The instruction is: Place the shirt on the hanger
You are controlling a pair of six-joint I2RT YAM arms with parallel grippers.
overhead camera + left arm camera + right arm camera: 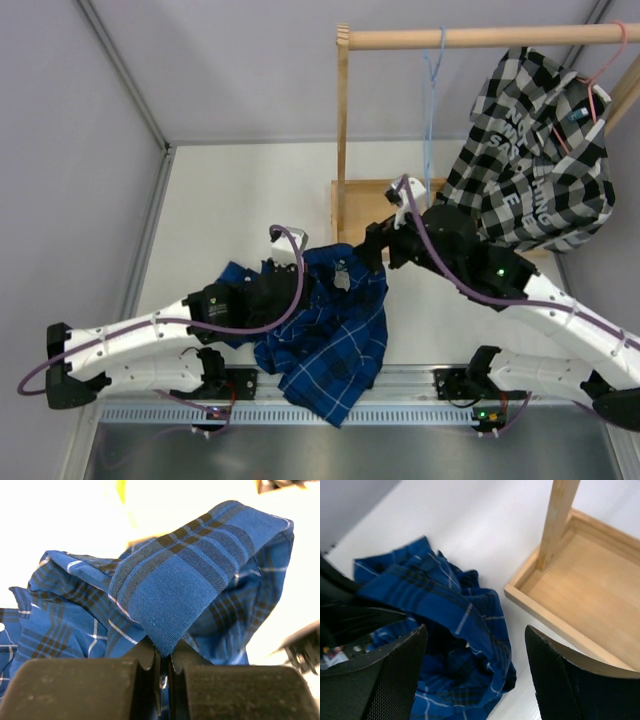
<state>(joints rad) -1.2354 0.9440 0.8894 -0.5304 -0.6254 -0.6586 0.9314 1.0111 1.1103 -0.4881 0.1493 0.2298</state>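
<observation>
The royal-blue plaid shirt (335, 340) lies crumpled on the white table between the arms, and its lower part drapes over the near rail. My left gripper (303, 290) is shut on a folded band of the shirt (175, 590), with the cloth pinched between its fingertips (165, 655). My right gripper (375, 250) is open and empty just above the shirt's far right edge (455, 610), jaws wide apart (475, 630). The light-blue wire hanger (432, 90) hangs by its hook from the wooden rod, behind my right gripper.
A wooden rack has a top rod (480, 38), an upright post (343, 120) and a base tray (362, 200), also in the right wrist view (580, 590). A black-and-white checked shirt (530, 160) on a pink hanger (597, 85) hangs at the right. A metal rail (400, 385) runs along the near edge.
</observation>
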